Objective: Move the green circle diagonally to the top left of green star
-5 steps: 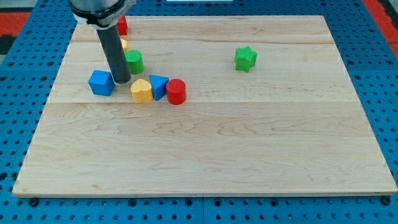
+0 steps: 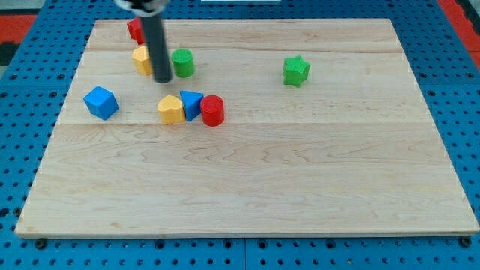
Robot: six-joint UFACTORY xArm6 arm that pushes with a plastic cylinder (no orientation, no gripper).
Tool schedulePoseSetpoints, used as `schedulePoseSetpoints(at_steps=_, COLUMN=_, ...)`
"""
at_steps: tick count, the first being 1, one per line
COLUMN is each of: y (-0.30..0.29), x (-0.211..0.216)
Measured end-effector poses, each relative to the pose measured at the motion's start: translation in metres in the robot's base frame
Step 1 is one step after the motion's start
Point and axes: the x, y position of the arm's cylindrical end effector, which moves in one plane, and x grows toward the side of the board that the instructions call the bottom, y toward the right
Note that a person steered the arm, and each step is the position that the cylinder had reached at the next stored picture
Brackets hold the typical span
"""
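The green circle (image 2: 182,63) sits on the wooden board at the view's upper left. The green star (image 2: 296,70) lies well to its right, at about the same height. My tip (image 2: 163,79) rests on the board just left of and slightly below the green circle, close to it or touching it. The rod partly hides a yellow block (image 2: 141,59) behind it.
A red block (image 2: 135,30) lies near the board's top edge, above the yellow block. A blue cube (image 2: 100,103) sits at the left. A yellow heart-like block (image 2: 170,109), a blue block (image 2: 191,103) and a red cylinder (image 2: 212,110) form a row below my tip.
My tip moved up and right. The green circle slid up and right, toward the star. The blue cube shifted left and down a little.
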Motion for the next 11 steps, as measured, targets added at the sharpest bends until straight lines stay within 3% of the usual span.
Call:
schedulePoseSetpoints(at_steps=1, y=0.02, x=-0.027)
schedulePoseSetpoints(at_steps=2, y=0.077, x=-0.047)
schedulePoseSetpoints(at_steps=3, y=0.107, x=-0.049)
schedulePoseSetpoints(at_steps=6, y=0.104, x=-0.049)
schedulePoseSetpoints(at_steps=8, y=0.095, x=0.002)
schedulePoseSetpoints(at_steps=11, y=0.122, x=-0.023)
